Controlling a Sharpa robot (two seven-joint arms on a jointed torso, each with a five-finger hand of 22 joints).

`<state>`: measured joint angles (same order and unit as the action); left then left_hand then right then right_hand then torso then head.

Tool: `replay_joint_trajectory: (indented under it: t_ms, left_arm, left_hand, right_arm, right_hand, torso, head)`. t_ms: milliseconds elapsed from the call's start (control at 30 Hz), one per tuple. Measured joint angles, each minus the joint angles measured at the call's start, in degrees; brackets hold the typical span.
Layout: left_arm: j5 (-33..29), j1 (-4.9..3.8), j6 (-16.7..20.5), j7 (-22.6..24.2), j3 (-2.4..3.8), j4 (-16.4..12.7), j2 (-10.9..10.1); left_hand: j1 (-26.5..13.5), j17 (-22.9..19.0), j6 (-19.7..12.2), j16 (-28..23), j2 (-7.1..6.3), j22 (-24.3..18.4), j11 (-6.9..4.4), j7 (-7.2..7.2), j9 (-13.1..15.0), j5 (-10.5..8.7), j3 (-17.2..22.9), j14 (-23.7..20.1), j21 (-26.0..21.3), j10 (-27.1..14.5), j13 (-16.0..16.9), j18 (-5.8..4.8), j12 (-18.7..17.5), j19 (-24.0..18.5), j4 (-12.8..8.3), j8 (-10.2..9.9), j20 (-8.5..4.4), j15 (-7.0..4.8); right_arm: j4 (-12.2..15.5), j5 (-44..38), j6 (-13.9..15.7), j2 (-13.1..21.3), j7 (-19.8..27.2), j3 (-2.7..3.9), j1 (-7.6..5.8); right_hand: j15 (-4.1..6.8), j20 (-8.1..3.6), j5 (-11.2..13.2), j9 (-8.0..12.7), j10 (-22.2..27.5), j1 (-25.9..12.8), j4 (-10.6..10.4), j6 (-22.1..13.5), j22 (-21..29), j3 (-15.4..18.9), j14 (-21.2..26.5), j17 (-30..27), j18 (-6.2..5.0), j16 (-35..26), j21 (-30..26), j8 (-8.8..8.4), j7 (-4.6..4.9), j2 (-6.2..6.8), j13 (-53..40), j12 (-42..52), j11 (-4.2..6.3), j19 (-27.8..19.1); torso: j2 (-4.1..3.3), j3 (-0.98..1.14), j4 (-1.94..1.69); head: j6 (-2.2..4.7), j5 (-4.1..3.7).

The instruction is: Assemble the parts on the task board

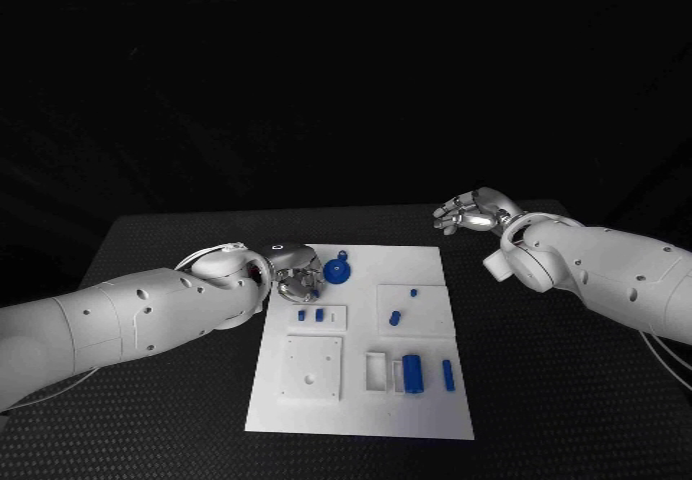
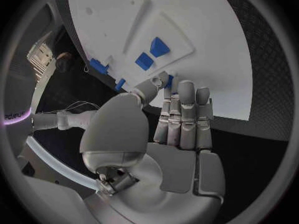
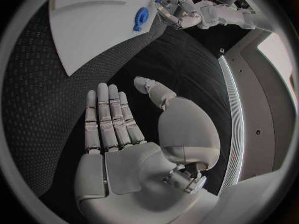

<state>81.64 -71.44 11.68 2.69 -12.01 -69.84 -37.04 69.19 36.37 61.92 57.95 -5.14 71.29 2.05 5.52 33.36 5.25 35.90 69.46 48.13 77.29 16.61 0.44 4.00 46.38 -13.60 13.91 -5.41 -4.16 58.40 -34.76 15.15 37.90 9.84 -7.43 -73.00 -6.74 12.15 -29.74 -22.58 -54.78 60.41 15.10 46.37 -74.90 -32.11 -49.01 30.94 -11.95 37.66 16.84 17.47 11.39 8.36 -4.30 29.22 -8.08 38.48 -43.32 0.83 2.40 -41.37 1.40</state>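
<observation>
— Where are your robot hands right now?

— My left robot hand [image 1: 293, 272] sits at the left edge of the task board [image 1: 418, 420], near its far end. Its fingers [image 2: 187, 112] lie straight and together, the thumb beside them, and I hold a small blue piece in it. A round blue part [image 1: 338, 270] with a small tab lies on the board just beside that hand; I cannot tell whether my fingertips touch it.

— And the right one?

— My right robot hand [image 1: 473, 212] hangs over the black worktop [image 1: 173, 250] beyond the board's far right corner, well apart from every part. In the head view its fingers look loosely curled; from the wrist they stretch out flat, palm bare, gripping nothing.

— What lies on the board?

— Two small blue pegs [image 1: 310, 315] stand side by side in a raised plate. Two more small blue pieces [image 1: 395, 317] sit in a square plate to the right. Nearer me, a blue cylinder [image 1: 413, 373] lies by a white slot, with a slim blue bar [image 1: 447, 375] just beside it.
</observation>
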Motion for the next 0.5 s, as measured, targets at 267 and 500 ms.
replay_joint_trajectory:
  t_ms: [267,500]
  left_arm:
    - [0.1,0.02,-0.1,0.0,0.01,-0.1,-0.2]
    - [-0.2,0.31,0.1,0.0,-0.22,-0.2,-0.5]
  left_hand:
    - [-0.7,0.0,-1.6,0.5,-0.86,0.4,0.0,0.72,-0.5,0.0,0.0,-0.7,0.0,0.0,-0.2,-0.01,0.0,-0.3,0.0,-0.5,0.08,0.1]
    - [-0.7,0.0,-4.1,0.7,-2.41,0.6,-0.01,0.9,-1.3,0.12,-0.1,-1.1,0.0,0.4,0.2,0.0,0.7,-0.3,0.1,-1.8,0.08,-0.32]
  right_arm:
    - [0.0,0.0,0.0,0.0,0.0,0.0,0.0]
    - [0.0,0.0,0.0,0.0,0.0,0.0,0.0]
  right_hand:
    - [0.0,0.0,0.0,0.0,0.0,0.0,0.0,0.0,0.0,0.0,0.0,0.0,0.01,0.0,0.0,0.0,0.0,0.0,0.0,0.0,0.0,0.0]
    - [0.0,0.0,0.0,0.0,0.0,0.0,0.0,0.0,0.0,0.0,0.0,-0.1,0.0,0.0,0.0,0.0,0.0,0.0,0.0,0.0,0.0,0.0]
  torso:
    - [0.01,-0.02,-0.03]
    - [0.01,-0.03,-0.07]
  head:
    - [-0.02,-0.03]
    - [0.04,-0.05]
